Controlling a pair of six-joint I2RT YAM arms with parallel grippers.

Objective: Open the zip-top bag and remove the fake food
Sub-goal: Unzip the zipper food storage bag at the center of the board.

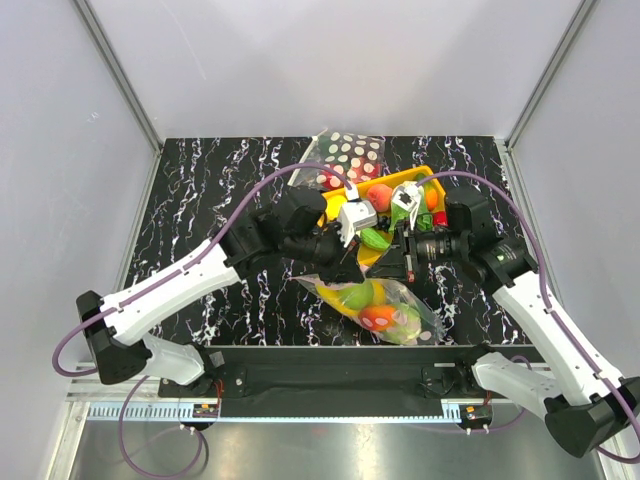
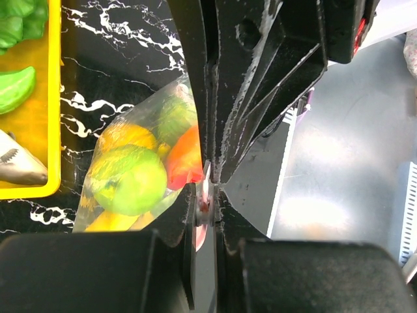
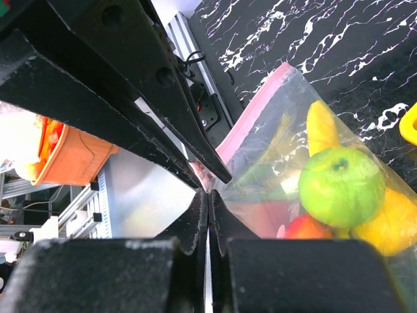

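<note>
The zip-top bag point(image 1: 415, 318) lies at the table's near middle, see-through, with a pink zip strip point(image 3: 257, 111). Inside it is the fake food: a green apple point(image 3: 339, 186), yellow pieces, an orange-red fruit point(image 2: 186, 160). Both grippers meet over the bag's top edge. My left gripper point(image 2: 207, 199) is shut on the bag's pink lip, which shows between its pads. My right gripper point(image 3: 208, 193) faces it tip to tip, jaws pressed together on the thin film at the lip. In the top view the left gripper point(image 1: 352, 268) and right gripper point(image 1: 393, 270) hide the bag's mouth.
A yellow tray point(image 1: 432, 185) stands just behind the grippers and holds more toy food, green pieces among them point(image 2: 16, 88). A bag with large polka dots point(image 1: 352, 155) lies behind the tray. The table's near edge and frame rail point(image 1: 330, 375) run close below the bag.
</note>
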